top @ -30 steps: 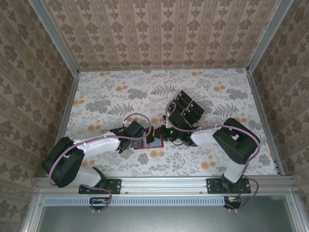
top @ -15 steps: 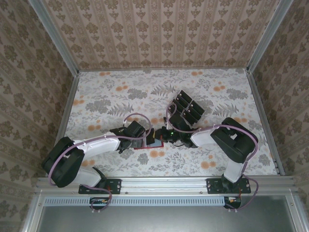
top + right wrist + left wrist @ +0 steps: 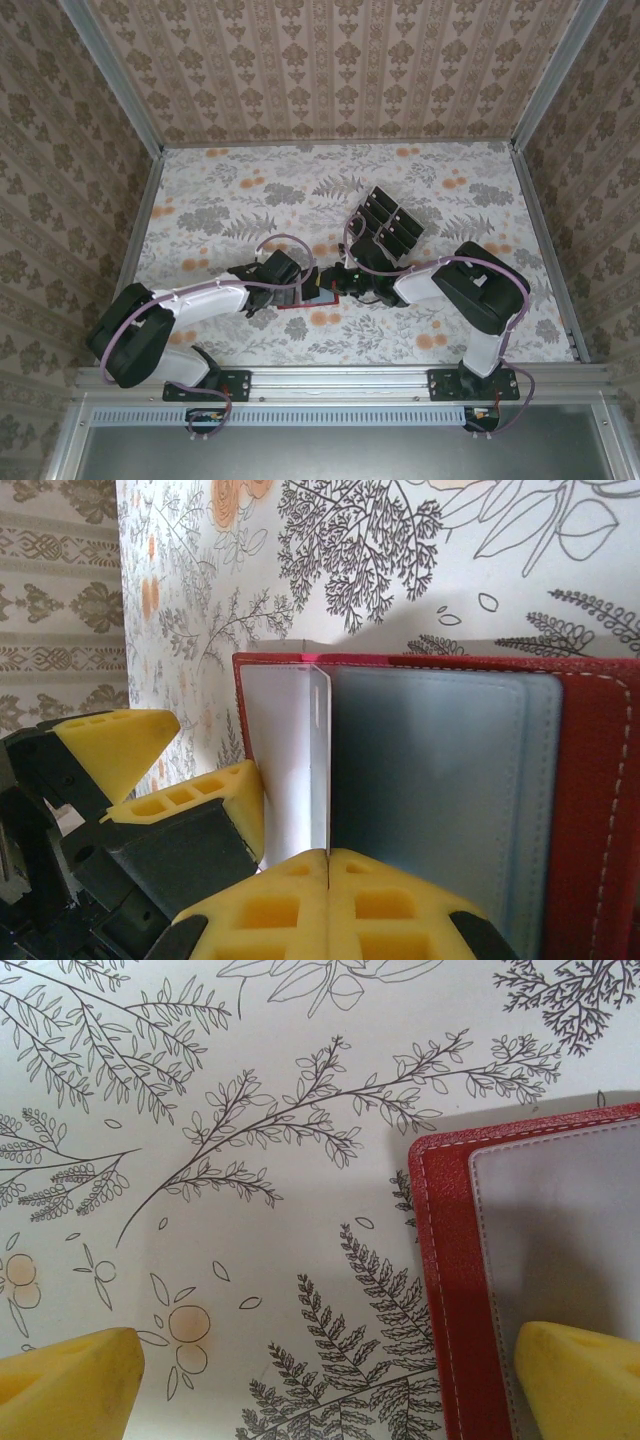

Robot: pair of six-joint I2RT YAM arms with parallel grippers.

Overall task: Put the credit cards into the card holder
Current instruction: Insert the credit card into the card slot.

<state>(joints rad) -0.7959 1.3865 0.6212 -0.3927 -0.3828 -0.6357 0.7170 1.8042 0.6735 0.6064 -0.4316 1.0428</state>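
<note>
The red card holder (image 3: 312, 301) lies open on the table between the two grippers, its greyish inside (image 3: 430, 780) facing up. My right gripper (image 3: 328, 858) is shut on a thin credit card (image 3: 318, 765). The card stands on edge over the holder's left part, and its face looks pale with glare. My left gripper (image 3: 325, 1395) is wide open at the holder's left edge (image 3: 450, 1290). One yellow fingertip (image 3: 585, 1380) is over the grey lining and the other (image 3: 65, 1385) is over bare table. More black credit cards (image 3: 390, 222) stand behind the right gripper (image 3: 336, 286).
The black cards sit in a slotted tray (image 3: 372, 240) at the table's middle, just behind the right arm. The left gripper's fingers (image 3: 150, 780) are close beside the held card. Patterned walls enclose the table on three sides.
The right arm's elbow has drifted slightly left. Both grippers and the card holder stay almost where they were.
</note>
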